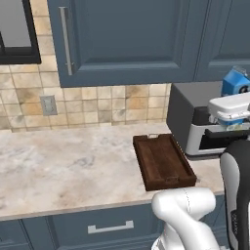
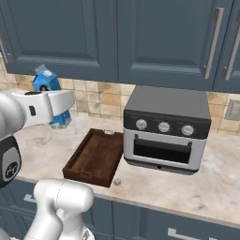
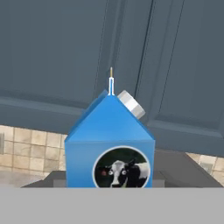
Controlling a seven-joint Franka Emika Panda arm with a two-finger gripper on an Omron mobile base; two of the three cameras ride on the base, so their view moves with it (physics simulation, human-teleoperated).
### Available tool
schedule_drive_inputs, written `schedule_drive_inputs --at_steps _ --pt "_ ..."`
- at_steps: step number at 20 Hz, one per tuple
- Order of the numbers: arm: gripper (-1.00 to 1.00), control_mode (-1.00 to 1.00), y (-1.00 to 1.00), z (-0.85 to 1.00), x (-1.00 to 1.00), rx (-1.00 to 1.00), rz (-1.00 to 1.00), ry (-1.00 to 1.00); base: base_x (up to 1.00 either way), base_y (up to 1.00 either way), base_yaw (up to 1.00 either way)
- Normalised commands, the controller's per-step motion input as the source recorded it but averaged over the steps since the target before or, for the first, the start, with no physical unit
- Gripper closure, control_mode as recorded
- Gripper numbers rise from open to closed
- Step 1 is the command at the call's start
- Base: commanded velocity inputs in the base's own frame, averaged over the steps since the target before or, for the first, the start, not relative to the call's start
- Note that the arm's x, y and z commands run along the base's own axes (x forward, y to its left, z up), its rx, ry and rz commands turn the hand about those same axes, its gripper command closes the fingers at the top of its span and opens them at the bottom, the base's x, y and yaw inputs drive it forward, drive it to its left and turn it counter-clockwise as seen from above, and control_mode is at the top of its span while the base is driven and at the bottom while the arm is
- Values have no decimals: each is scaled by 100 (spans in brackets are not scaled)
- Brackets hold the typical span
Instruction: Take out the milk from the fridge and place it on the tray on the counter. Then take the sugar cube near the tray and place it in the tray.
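My gripper (image 2: pixel 57 110) is shut on the milk (image 2: pixel 45 81), a blue gable-top carton held upright in the air above the counter (image 2: pixel 187 187). From the left base view the milk (image 1: pixel 236 82) sticks up over my gripper (image 1: pixel 233 115), in front of the toaster oven. The hand view has the milk (image 3: pixel 109 140) close up, with a cow picture and a silver cap. The dark brown tray (image 1: pixel 163 161) lies empty on the counter (image 1: pixel 63 166), below the carton. A sugar cube (image 2: pixel 117 181) sits just off the tray (image 2: pixel 93 157) at its near right corner. The fridge is out of view.
A grey toaster oven (image 2: pixel 164 131) stands right beside the tray, also seen at the right of the left base view as the toaster oven (image 1: pixel 193 122). Dark blue wall cabinets (image 1: pixel 127 39) hang overhead. Counter stretches left of the tray.
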Motion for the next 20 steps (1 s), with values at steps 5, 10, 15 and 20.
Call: schedule_drive_inputs --at_steps 5,10,15,20 --pt "100 -100 0 -61 -49 0 -2 15 0 0 0" --pt "100 -100 3 -63 -22 5 -7 7 0 0 0" --pt "100 -100 2 -37 19 8 0 -6 0 0 0" --pt "100 -100 3 -54 49 1 0 -7 0 0 0"
